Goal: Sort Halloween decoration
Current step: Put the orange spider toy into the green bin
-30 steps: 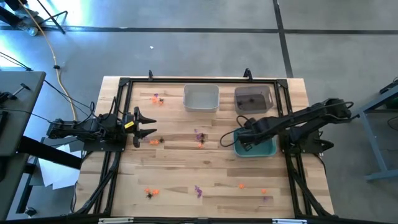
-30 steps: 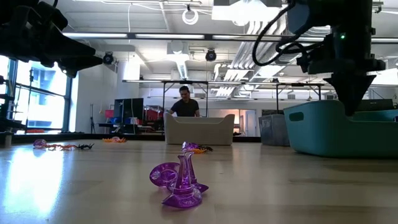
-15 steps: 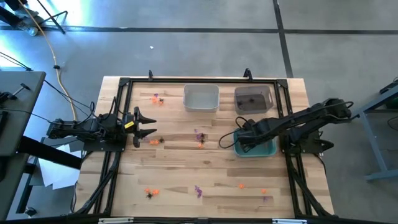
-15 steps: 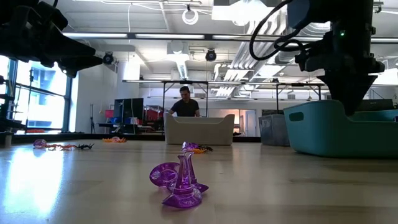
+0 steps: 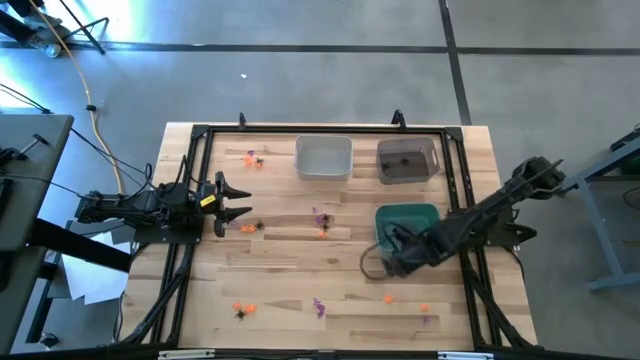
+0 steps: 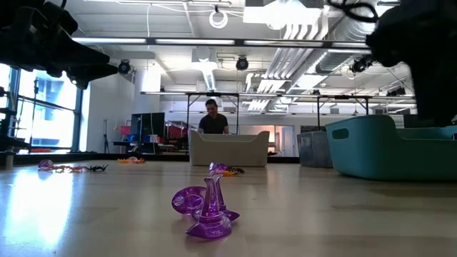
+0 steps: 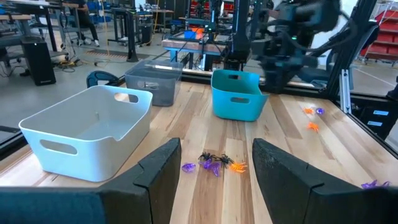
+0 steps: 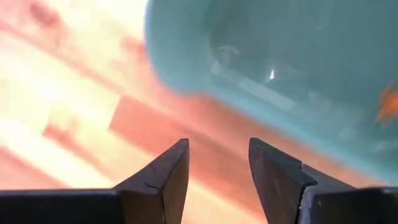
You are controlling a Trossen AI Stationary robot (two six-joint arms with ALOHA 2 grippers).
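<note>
The Halloween decoration lies scattered on the wooden table as tiny orange, purple and black trinkets: a cluster (image 5: 321,220) at the middle, some (image 5: 242,310) by the near edge, others (image 5: 388,298) near right. An orange one (image 8: 388,102) lies inside the teal bin (image 5: 407,222). My right gripper (image 5: 388,262) hangs open, pointing steeply down, just past the teal bin's near left corner, nothing between its fingers (image 8: 165,177). My left gripper (image 5: 222,200) waits open and level at the table's left side (image 7: 214,180).
A white bin (image 5: 323,157) and a dark bin (image 5: 407,160) stand side by side at the far edge. A purple trinket (image 6: 207,210) stands close to the low camera. Black rails frame the table's left and right sides. A person stands in the room behind.
My right gripper has opened over the teal bin, then swung off it toward the table's near edge, rolling at the wrist and tipping steeper downward. It now hangs over bare wood beside the bin's near left corner.
</note>
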